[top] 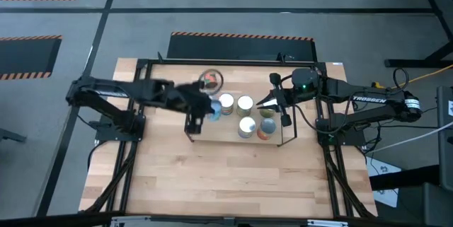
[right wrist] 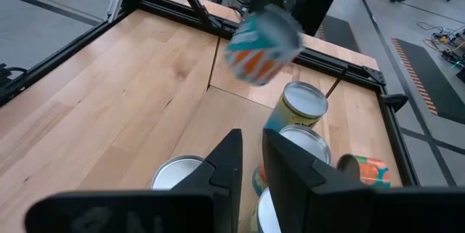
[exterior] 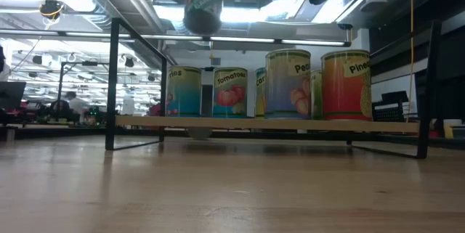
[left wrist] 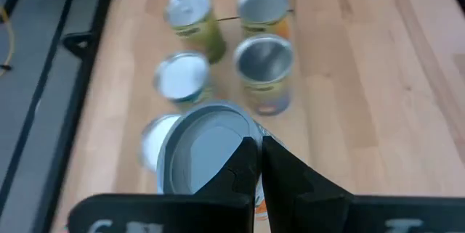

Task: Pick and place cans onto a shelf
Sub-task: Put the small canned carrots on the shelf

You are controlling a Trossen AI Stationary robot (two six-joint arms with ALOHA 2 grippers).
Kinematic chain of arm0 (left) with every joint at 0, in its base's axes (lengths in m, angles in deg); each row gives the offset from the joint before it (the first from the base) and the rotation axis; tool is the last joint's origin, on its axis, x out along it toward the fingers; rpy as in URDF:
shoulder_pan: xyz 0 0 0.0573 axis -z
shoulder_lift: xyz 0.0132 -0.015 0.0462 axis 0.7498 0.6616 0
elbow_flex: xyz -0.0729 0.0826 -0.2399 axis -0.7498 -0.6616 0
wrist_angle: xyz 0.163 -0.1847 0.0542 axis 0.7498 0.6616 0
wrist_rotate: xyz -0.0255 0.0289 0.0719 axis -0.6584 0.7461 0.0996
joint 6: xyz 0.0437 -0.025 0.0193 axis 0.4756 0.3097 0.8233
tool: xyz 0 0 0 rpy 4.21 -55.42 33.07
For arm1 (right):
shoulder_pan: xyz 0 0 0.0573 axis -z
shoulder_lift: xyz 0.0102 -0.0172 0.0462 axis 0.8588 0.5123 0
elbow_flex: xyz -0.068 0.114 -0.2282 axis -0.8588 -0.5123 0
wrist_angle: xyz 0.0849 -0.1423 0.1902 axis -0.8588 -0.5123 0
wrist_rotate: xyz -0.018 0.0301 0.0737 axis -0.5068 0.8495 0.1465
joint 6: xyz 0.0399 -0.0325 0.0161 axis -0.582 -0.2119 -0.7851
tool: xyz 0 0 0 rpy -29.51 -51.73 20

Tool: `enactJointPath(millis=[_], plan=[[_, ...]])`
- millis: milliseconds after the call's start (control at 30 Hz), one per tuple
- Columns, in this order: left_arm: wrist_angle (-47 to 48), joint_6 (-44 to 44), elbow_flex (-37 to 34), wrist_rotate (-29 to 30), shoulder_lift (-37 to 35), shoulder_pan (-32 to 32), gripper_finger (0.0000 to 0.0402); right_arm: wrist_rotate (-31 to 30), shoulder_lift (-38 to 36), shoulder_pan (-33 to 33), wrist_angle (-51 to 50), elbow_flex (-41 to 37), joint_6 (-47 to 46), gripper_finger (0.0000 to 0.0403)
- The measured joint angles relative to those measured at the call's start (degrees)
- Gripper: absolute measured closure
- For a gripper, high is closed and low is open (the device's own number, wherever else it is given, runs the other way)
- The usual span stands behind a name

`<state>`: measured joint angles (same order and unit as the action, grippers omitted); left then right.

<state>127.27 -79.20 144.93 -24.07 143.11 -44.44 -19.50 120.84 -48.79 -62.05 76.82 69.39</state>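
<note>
My left gripper (top: 205, 108) is shut on a can with a silver top (left wrist: 203, 153) and a teal-and-orange label (right wrist: 261, 44). The can is high above the shelf's left end (exterior: 203, 8). Several cans stand upright on the shelf (exterior: 269, 124), among them a tomato can (exterior: 229, 91) and an orange can (exterior: 346, 84). One can lies on its side (top: 211, 80) on the table beyond the shelf. My right gripper (top: 267, 102) hovers above the shelf's right part, its fingers nearly together and empty (right wrist: 251, 157). My left gripper pinches the can's top rim (left wrist: 243, 135) between its two fingers, at one side of the silver lid. The fingers come from above, slanting in from the table's left. The can hangs below them, tilted and clear of the shelf and the other cans.
The shelf's wooden board stands on thin black wire legs (exterior: 112, 146). A black frame (top: 141, 64) runs round the table's edge. Bare wooden table (top: 226, 177) lies between the shelf and the near edge.
</note>
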Motion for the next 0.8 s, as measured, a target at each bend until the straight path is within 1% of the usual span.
enactJointPath(millis=[67, 233, 467, 800], plan=[[-3.7, -0.8, -2.7, 0.8, 0.4, 1.7, 0.0399, 0.0, 0.0, 0.0, 0.0, 0.0, 0.0, 0.0341], [-9.0, -4.0, -8.7, 4.0, 0.4, 4.7, 0.0398, 0.0, 0.0, 0.0, 0.0, 0.0, 0.0, 0.0341], [-12.9, -4.5, -13.8, 5.8, 0.3, 6.6, 0.0399, 0.0, 0.0, 0.0, 0.0, 0.0, 0.0, 0.0341], [-14.5, -4.8, -18.3, 7.2, 0.9, 6.8, 0.0398, 0.1, 0.0, 0.0, 0.0, 0.0, 0.0, 0.0341]])
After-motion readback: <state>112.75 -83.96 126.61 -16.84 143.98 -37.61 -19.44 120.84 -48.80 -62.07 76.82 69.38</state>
